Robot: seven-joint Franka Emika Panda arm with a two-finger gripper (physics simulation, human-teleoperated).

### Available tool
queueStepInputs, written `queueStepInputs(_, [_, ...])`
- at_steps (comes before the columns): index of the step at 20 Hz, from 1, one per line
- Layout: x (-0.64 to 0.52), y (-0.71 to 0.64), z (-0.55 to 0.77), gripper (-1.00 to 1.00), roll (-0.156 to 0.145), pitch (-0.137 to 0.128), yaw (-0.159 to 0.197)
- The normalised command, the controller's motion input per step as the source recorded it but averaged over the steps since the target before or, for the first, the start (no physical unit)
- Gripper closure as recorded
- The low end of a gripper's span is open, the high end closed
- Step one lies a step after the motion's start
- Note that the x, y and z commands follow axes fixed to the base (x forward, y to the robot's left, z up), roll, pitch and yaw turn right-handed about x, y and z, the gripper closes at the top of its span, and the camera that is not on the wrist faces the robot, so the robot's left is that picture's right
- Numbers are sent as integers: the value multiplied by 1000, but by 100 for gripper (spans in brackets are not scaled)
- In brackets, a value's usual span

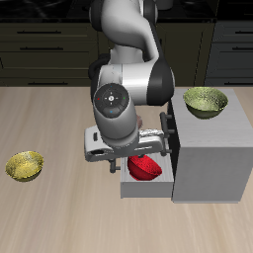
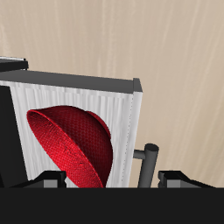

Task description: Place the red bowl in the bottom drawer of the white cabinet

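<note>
Wrist view, glossy finely textured red bowl (image 2: 74,144)

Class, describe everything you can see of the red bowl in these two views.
The red bowl is small, round, glossy bright red, with a finely textured surface. It is steeply tilted, almost on edge, over the light-grey bottom drawer, which stands pulled out. The gripper sits right above it, hiding part; whether it grips the rim cannot be told.

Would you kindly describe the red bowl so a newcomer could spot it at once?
Find the white cabinet on the table. Its bottom drawer is pulled out, and the red bowl sits tilted there, under the gripper. It is the only glossy red bowl; the other bowls are yellow-green.
</note>
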Motion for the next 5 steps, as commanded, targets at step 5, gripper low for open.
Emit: queueStepInputs(5, [-6, -29, 17, -100, 10, 6, -4])
